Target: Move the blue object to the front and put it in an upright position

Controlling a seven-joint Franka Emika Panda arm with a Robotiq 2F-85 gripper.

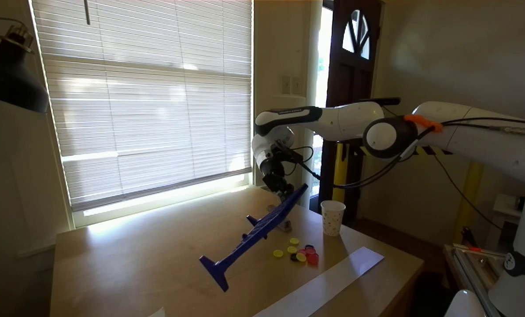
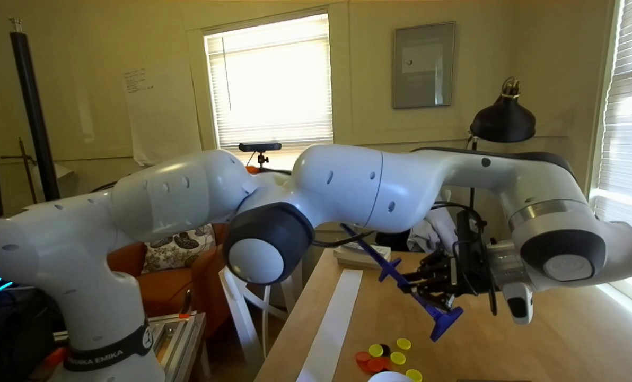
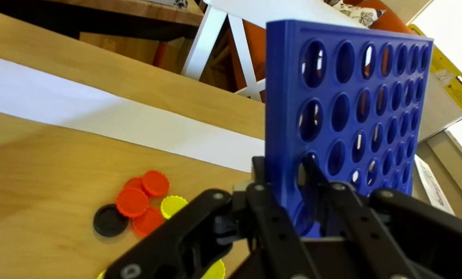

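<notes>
Above a wooden table [image 1: 157, 255] (white strip [image 1: 324, 284] atop), hand [image 3: 284, 170] gripping blue panel [image 3: 348, 135], bright blinds [image 1: 152, 101].

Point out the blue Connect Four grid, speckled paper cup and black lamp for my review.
Blue Connect Four grid [image 3: 350, 128]: in the wrist view, broad face between holes.
Speckled paper cup [image 1: 332, 221]: in an exterior view, outer wall.
Black lamp [image 2: 503, 122]: in an exterior view, its shade.
</notes>
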